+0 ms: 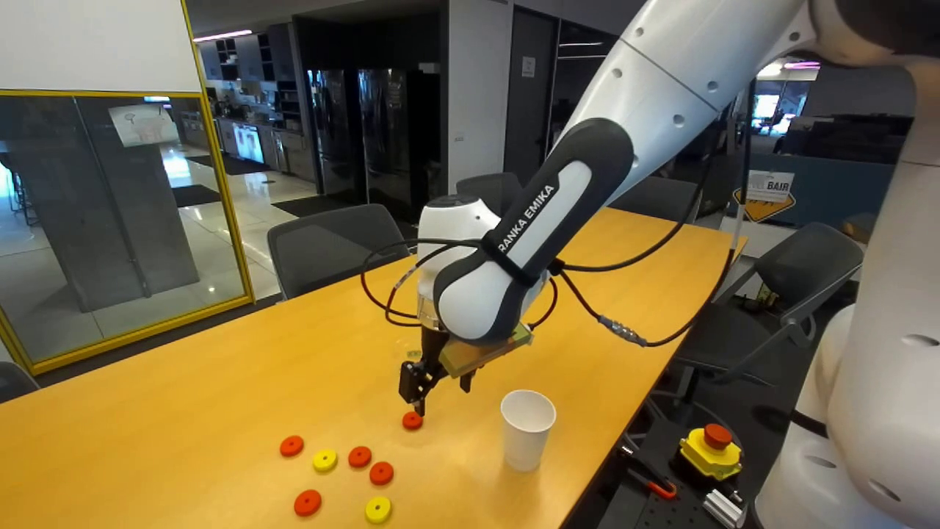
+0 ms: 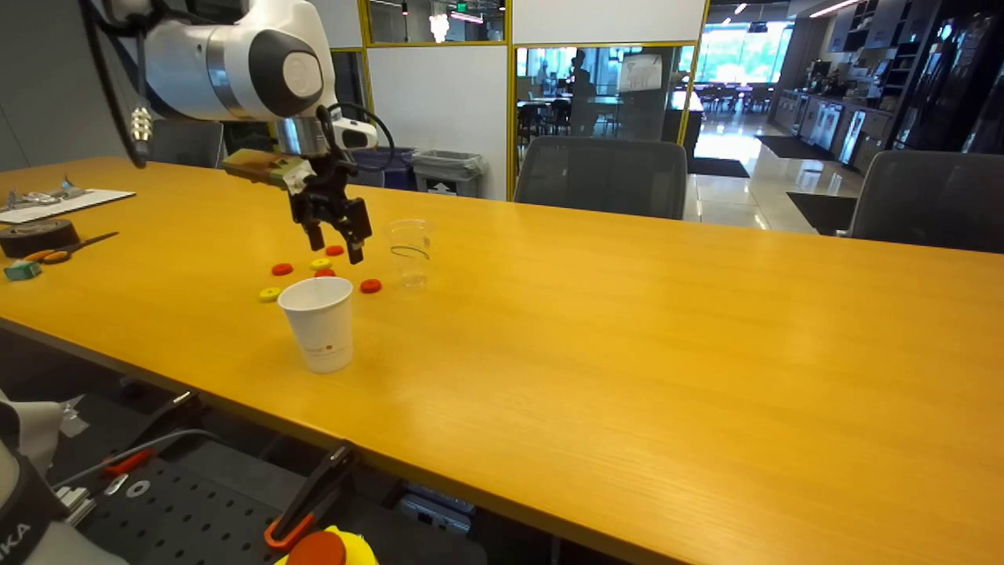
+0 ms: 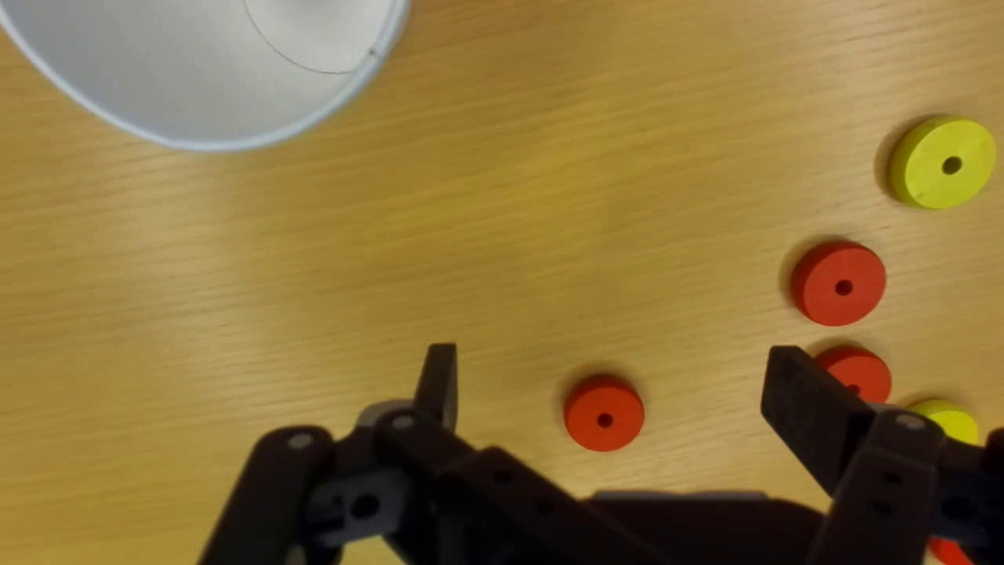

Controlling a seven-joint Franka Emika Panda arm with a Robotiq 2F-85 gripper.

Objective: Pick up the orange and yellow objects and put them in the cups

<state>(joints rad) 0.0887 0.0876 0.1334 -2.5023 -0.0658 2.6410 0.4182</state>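
Observation:
My gripper (image 1: 443,397) is open and empty above the table; it also shows in an exterior view (image 2: 336,248). In the wrist view, a lone orange-red disc (image 3: 604,416) lies on the table below the gap between my fingertips (image 3: 614,377). It also shows in both exterior views (image 1: 412,420) (image 2: 370,286). Several more orange-red discs (image 1: 360,456) and two yellow discs (image 1: 324,461) (image 1: 378,509) lie nearby. My right finger partly hides a disc in the wrist view. A white cup (image 1: 526,433) (image 2: 323,329) (image 3: 196,118) stands upright. A clear cup (image 2: 409,251) stands near the lone disc.
The wooden table (image 2: 667,353) has its near edge beside the white cup. A clipboard (image 2: 63,205), tape roll (image 2: 38,237), scissors (image 2: 74,248) and small green block (image 2: 23,270) lie at one end. Chairs (image 1: 334,246) surround it. Cables (image 1: 624,330) hang from the arm.

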